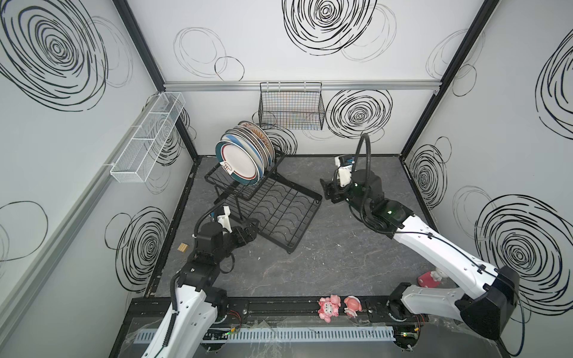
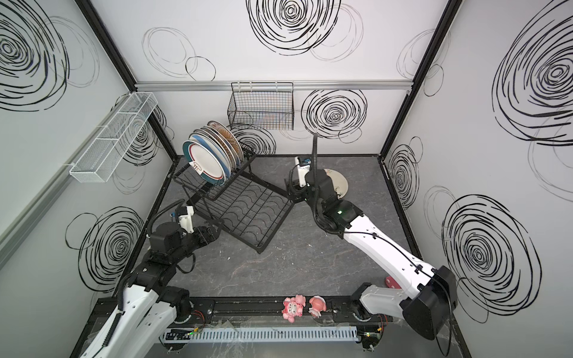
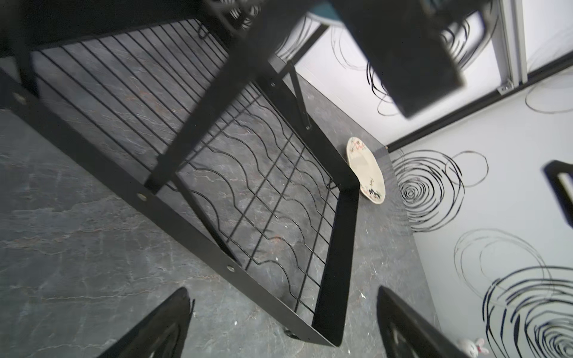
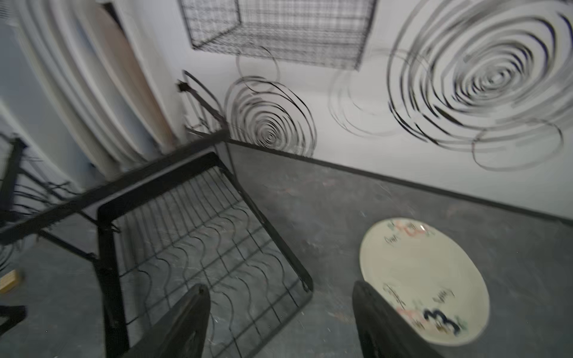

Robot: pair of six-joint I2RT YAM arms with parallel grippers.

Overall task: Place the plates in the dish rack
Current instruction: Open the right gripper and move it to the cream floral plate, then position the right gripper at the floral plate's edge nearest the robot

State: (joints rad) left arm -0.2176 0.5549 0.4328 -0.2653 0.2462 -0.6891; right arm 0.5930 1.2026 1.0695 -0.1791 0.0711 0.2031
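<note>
At three o'clock from the right gripper, jaws parted and empty, one cream plate is seen lying flat.

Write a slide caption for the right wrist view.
Open right gripper above the table, near the dish rack and a cream plate lying flat.

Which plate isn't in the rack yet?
Find the black dish rack on the dark table. Right of it, near the back wall, lies a cream plate with small drawings. It alone lies flat; the other plates stand in the rack.
</note>
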